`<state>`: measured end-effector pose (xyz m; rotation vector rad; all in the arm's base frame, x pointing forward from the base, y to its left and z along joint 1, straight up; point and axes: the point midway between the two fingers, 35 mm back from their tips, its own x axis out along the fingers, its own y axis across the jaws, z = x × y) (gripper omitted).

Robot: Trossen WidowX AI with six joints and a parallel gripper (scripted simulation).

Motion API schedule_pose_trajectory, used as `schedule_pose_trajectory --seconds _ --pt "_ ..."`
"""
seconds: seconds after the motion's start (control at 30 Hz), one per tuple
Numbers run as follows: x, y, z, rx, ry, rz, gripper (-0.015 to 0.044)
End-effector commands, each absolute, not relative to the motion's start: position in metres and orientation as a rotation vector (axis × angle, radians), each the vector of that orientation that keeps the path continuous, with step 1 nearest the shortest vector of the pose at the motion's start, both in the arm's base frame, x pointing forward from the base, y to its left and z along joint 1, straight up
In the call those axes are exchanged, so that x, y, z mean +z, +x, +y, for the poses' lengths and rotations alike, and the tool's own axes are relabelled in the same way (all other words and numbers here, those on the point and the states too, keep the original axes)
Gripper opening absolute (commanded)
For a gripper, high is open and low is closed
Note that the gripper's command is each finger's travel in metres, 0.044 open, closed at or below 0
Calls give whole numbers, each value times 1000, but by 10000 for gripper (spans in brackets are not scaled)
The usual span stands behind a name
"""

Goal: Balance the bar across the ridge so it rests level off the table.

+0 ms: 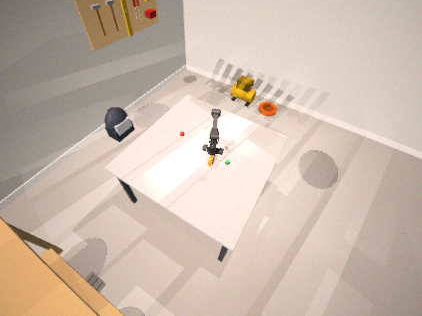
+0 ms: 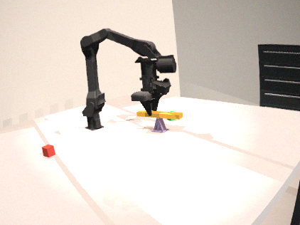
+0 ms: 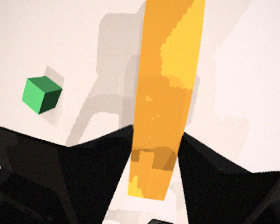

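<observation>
The orange-yellow bar is nearly level, clear of the table, in the exterior view. My gripper is shut on it, off its middle, toward the end nearer the arm's base. The purple ridge stands on the table under the bar, close to mid-length. The bar's underside is at or just above the ridge's top; I cannot tell whether they touch. In the wrist view the bar runs from between the fingers to the top edge, and the ridge is hidden.
A green cube lies on the table beside the bar, partly hidden behind it in the exterior view. A red cube lies farther off on the table.
</observation>
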<state>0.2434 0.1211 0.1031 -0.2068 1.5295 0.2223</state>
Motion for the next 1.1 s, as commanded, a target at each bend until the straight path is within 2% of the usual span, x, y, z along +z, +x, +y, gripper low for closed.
schedule_pose_trajectory --seconds 0.0,1.07 --pt "102 242 121 221 -208 1536 0" --pt "103 242 121 221 -208 1536 0"
